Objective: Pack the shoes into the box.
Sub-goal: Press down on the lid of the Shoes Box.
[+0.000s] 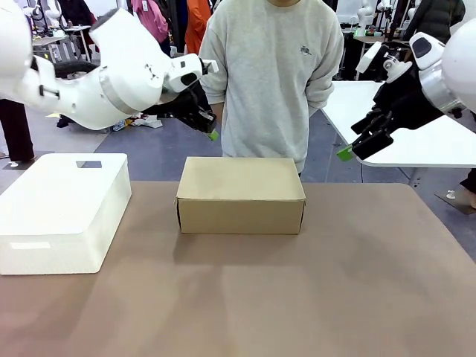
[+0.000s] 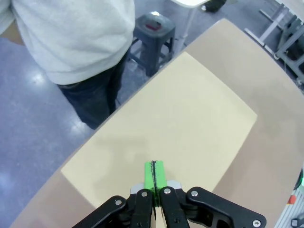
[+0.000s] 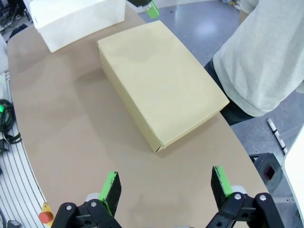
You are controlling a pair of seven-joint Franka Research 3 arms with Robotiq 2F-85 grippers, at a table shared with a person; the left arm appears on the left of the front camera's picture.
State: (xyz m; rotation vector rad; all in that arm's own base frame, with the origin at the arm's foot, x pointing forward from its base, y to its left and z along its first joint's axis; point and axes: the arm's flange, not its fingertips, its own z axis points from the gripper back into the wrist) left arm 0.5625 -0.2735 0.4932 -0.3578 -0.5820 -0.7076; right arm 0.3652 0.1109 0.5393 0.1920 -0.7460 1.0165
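On the brown table (image 1: 357, 297) the box (image 1: 241, 195) sits with its lid down, no shoes in sight, so packing looks unstarted or finished, the next move unclear, left gripper (image 1: 210, 132) clenched empty above it, right gripper (image 1: 349, 150) spread wide and empty.

Box (image 1: 240, 195) sitting mid-table with lid down, bin (image 1: 63, 210) lying to its left, person (image 1: 271, 74) standing behind the box.
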